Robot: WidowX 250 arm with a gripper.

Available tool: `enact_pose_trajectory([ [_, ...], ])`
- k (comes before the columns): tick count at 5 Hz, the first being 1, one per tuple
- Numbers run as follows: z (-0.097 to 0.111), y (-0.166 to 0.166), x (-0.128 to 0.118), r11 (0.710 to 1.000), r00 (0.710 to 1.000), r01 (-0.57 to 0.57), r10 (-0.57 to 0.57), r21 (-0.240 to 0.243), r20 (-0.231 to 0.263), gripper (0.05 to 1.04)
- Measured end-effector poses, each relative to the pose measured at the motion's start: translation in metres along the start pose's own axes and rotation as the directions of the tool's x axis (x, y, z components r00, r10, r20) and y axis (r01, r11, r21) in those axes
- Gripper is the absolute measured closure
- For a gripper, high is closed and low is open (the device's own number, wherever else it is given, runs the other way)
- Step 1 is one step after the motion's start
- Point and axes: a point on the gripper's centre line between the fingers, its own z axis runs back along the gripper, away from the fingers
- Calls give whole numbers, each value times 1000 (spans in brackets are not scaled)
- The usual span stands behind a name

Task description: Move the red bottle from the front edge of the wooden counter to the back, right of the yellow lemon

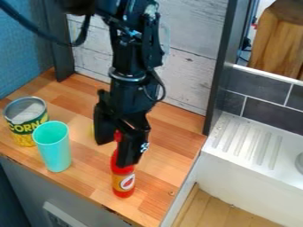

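The black gripper hangs over the wooden counter, pointing down, its fingers apart. A red bottle with an orange-and-white label stands upright below it. The bottle's red top shows in the gap between the fingers, and the right-hand finger covers part of its neck and upper body; whether they touch I cannot tell. To the left, a turquoise cup stands upright. Behind and left of the cup is a corn can with a green and yellow label. A bit of something yellow peeks out behind the left-hand finger.
The wooden counter has a front edge at the lower left. A white wood-plank panel stands behind, with a dark post at its right. Right of the counter lies a white sink unit with a ridged drainboard, below grey tiles.
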Motion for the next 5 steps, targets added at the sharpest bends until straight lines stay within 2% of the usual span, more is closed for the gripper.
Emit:
enact_pose_trajectory([
  [1,0,2,0,1000,1000,-1,1,10,-3,118],
  [3,8,1,-3,1000,1000,10,-10,12,22,635],
  [4,11,0,-6,1000,1000,8,-8,7,11,749],
  [5,21,2,-10,1000,1000,-6,6,-9,12,751],
])
